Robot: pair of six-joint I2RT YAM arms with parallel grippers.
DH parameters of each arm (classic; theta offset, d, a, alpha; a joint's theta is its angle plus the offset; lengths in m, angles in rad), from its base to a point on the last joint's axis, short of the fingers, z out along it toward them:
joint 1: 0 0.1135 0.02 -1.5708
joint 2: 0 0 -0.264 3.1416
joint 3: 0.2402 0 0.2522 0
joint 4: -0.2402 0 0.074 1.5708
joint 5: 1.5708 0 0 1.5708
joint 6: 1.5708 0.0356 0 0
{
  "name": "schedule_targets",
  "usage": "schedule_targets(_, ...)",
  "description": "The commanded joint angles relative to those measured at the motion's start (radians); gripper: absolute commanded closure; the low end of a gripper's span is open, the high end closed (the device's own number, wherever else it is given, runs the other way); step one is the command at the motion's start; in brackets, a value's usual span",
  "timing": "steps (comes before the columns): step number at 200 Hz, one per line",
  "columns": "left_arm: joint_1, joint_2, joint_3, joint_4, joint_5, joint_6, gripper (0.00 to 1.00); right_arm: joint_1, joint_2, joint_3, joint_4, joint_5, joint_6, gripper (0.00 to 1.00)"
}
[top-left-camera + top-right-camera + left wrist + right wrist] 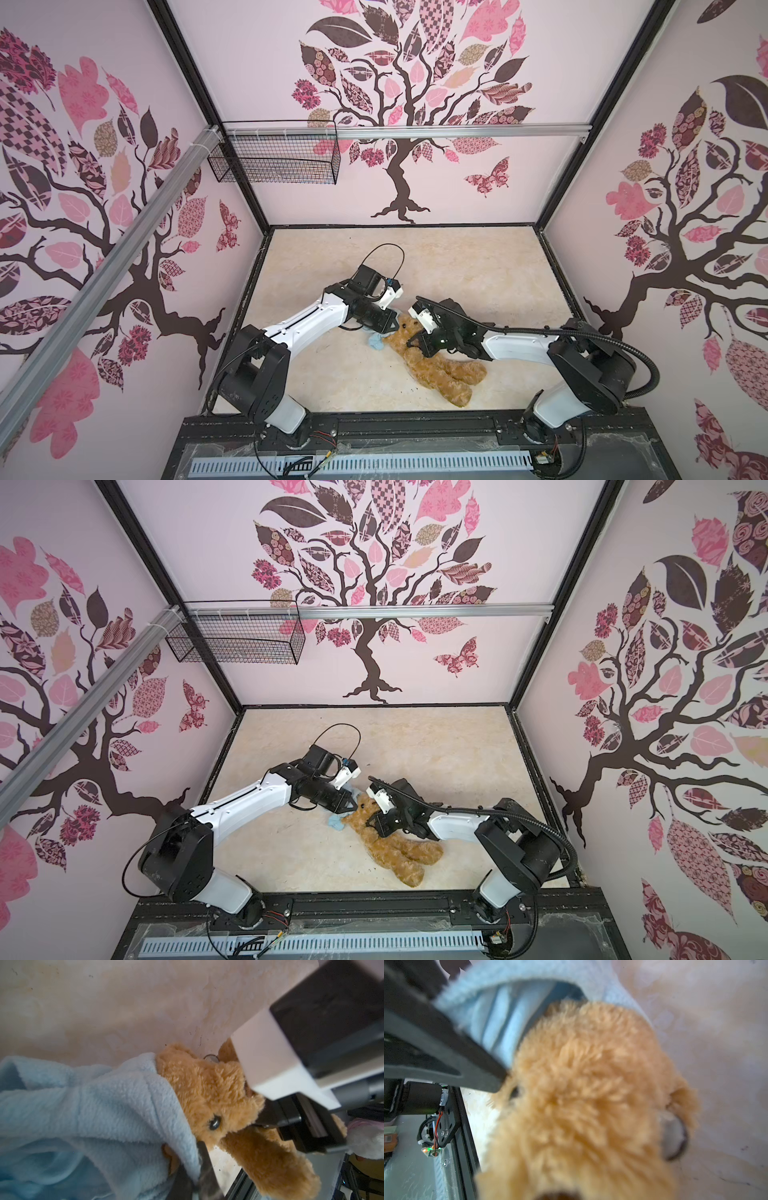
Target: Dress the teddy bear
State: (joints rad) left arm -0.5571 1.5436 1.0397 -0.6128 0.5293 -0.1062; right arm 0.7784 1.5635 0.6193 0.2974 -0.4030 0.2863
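The left gripper [394, 328] is pressed together on an edge of the light-blue shirt [116, 1105], which drapes over the crown of the teddy bear [434, 372] at its tip. The right gripper [415, 343] pinches the bear just below the head, with body and legs lying on the table [457, 257] toward the near edge.

The golden-brown shaggy plush teddy bear [218, 1088] is showing long, tufted, matt pile, and its dark bead eye [215, 1124] is glinting glossily. The light-blue fleece garment [116, 1105] is looking soft and nappy outside and smoother inside. The cream mottled tabletop [457, 266] is appearing flat and matt. The arms' white shells [307, 320] are gleaming like smooth plastic, while their black joint housings [257, 378] are looking duller. The black wire-mesh basket [274, 162] and the silver ribbed rail [457, 132] are reading as metal.
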Motion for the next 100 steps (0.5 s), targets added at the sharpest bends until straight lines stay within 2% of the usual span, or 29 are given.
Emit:
schedule_targets(1,-0.006,0.001,0.044,0.094,0.033,-0.099,0.88,0.013,-0.018,-0.032,0.126,0.01,-0.033,1.0)
schedule_targets(63,-0.006,-0.007,0.08,0.039,-0.035,-0.098,0.7,0.013,-0.026,-0.076,0.184,0.014,-0.061,1.0)
schedule_targets(86,-0.006,0.005,0.101,0.024,-0.086,-0.095,0.7,0.014,-0.03,-0.084,0.193,0.012,-0.065,1.0)
schedule_targets(100,-0.006,0.024,0.122,0.014,-0.094,-0.088,0.77,0.014,-0.038,-0.096,0.21,0.016,-0.067,1.0)
